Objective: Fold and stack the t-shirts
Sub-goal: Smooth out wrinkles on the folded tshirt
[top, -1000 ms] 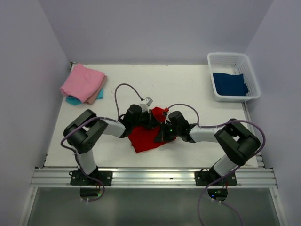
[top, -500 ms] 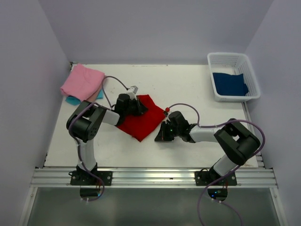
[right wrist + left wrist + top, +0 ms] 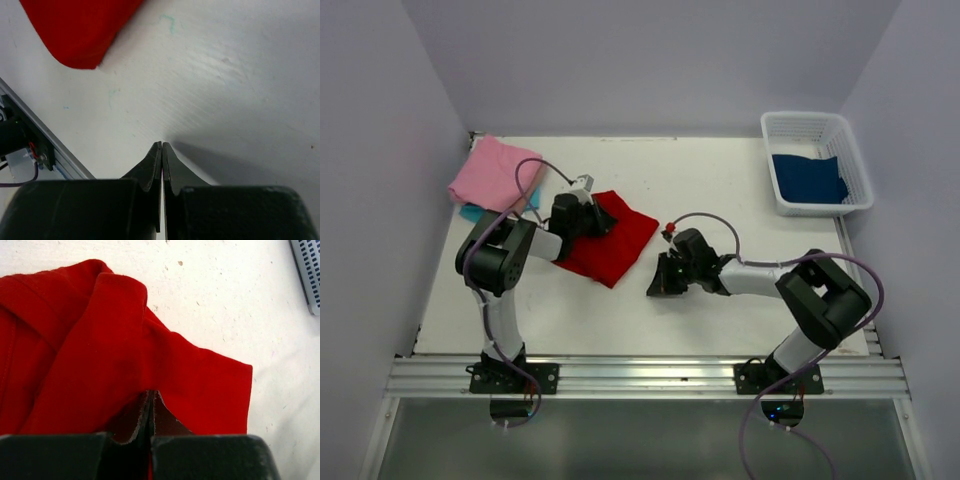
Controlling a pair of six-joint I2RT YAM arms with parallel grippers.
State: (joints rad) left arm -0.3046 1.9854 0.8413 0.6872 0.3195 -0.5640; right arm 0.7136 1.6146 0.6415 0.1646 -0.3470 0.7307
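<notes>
A folded bright red t-shirt (image 3: pixel 618 248) lies left of the table's middle. My left gripper (image 3: pixel 604 222) is shut on its upper left part. In the left wrist view the shut tips (image 3: pixel 151 393) sit in the red cloth (image 3: pixel 95 340). A pink t-shirt (image 3: pixel 490 174) tops a stack at the far left, with a turquoise one (image 3: pixel 473 212) showing beneath it. A dark blue t-shirt (image 3: pixel 807 178) lies in the basket. My right gripper (image 3: pixel 656 286) is shut and holds nothing, low over bare table right of the red shirt (image 3: pixel 75 30); its tips (image 3: pixel 162 145) are pressed together.
A white mesh basket (image 3: pixel 817 120) stands at the back right corner. The aluminium rail (image 3: pixel 640 375) runs along the near edge, and it shows at lower left in the right wrist view (image 3: pixel 30 145). Purple walls close in the table on three sides.
The left gripper has drawn the red t-shirt back and to the left, toward the pink stack. The right gripper has come off the shirt and now sits on bare table.
</notes>
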